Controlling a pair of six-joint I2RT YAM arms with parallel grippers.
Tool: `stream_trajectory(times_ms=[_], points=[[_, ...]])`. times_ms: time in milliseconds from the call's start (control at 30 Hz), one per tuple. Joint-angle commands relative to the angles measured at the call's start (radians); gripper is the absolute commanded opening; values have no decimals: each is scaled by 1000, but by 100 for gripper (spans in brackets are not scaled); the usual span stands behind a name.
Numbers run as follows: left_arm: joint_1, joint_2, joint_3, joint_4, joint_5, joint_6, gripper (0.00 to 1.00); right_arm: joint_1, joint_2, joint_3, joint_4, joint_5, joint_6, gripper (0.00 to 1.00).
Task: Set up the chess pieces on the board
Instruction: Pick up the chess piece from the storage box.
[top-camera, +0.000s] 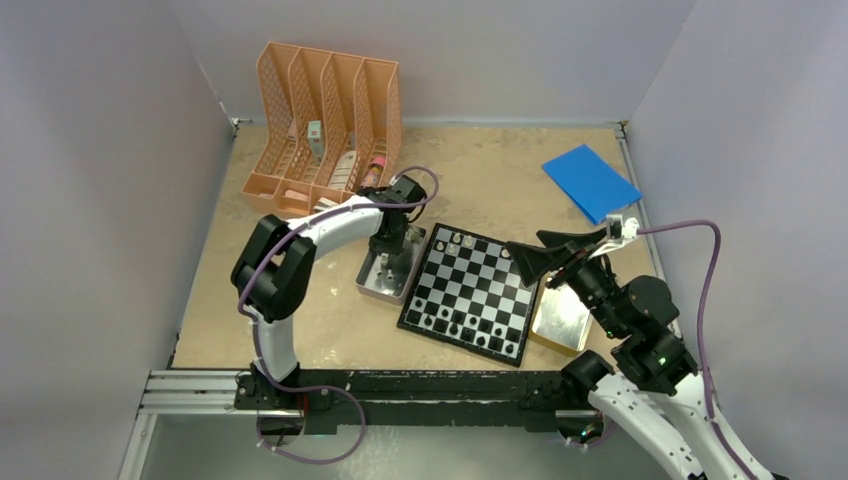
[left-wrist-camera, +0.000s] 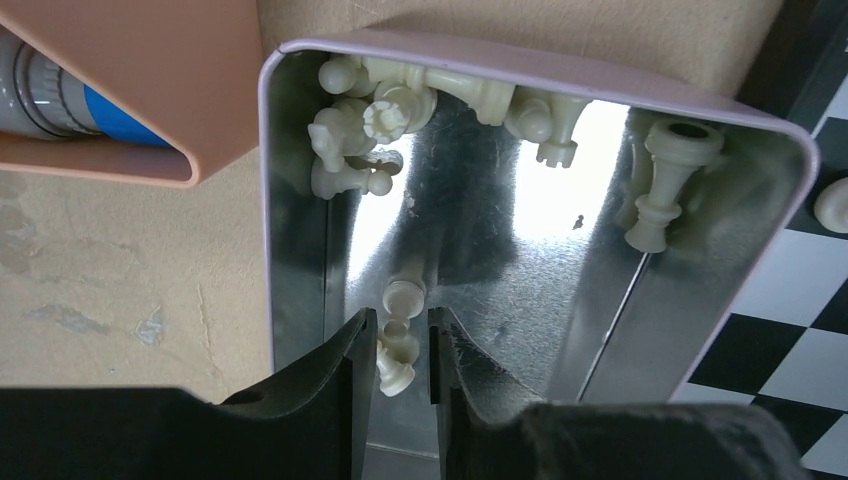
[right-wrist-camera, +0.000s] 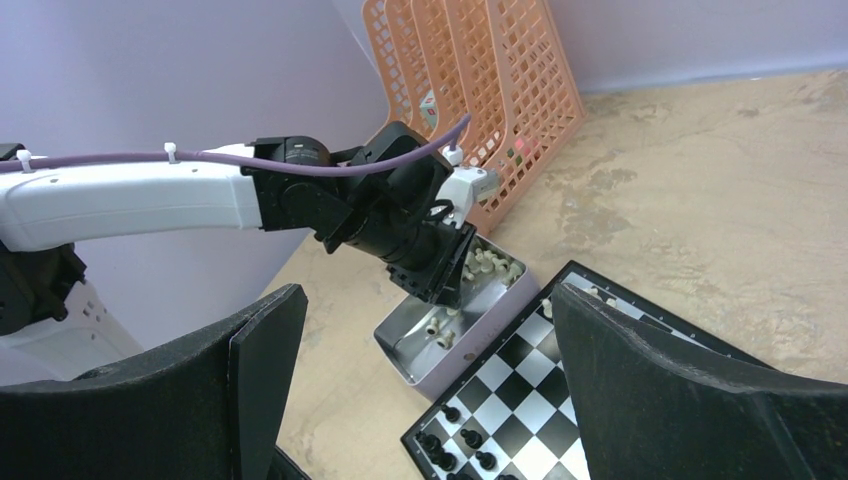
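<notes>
Tin floor (left-wrist-camera: 480, 250): pale chessman (left-wrist-camera: 398, 345) lying between the left gripper's (left-wrist-camera: 400, 318) fingers (left-wrist-camera: 350, 370).

Quick tally: two tins, one (top-camera: 374, 287) under the left claw (left-wrist-camera: 402, 335) and one (top-camera: 562, 322) well off to its right. One board (top-camera: 480, 290), one rack (top-camera: 330, 110) with four slots, one blue sheet (top-camera: 590, 182). Pale pieces (left-wrist-camera: 665, 180) in the near tin: one between the jaws, roughly six bunched ahead-left, one ahead-right. On the board, two or three pale and maybe a dozen black pieces (right-wrist-camera: 470, 437), too tiny to count properly.
</notes>
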Motion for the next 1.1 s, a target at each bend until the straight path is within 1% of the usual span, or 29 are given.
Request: stream_trajectory(times_ms=[0, 233, 400, 467, 567, 600, 733, 867, 967, 1067], points=[[15, -22, -17, 44, 21, -10, 25, 5, 2, 2, 50, -19, -16, 95], [20, -16, -36, 60, 36, 1, 25, 5, 11, 3, 49, -9, -16, 95], [19, -24, -32, 41, 57, 1, 17, 5, 22, 3, 49, -8, -16, 95], [20, -32, -20, 11, 64, 3, 8, 5, 22, 5, 47, -6, -17, 95], [19, -58, -5, -14, 67, 15, 1, 5, 24, 7, 43, -5, -17, 95], [19, -67, 3, -24, 62, 18, 0, 5, 25, 6, 43, -6, -16, 95], [18, -89, 57, -58, 59, 36, 0, 5, 48, 20, 31, 0, -21, 95], [3, -99, 109, -53, 98, 59, 0, 5, 59, 39, 15, 21, -27, 94], [-28, -80, 173, -51, 105, 70, 1, 5, 55, 50, 7, 41, -27, 94], [-63, -25, 252, -64, 105, 83, 1, 5, 49, 55, -1, 58, -16, 94]])
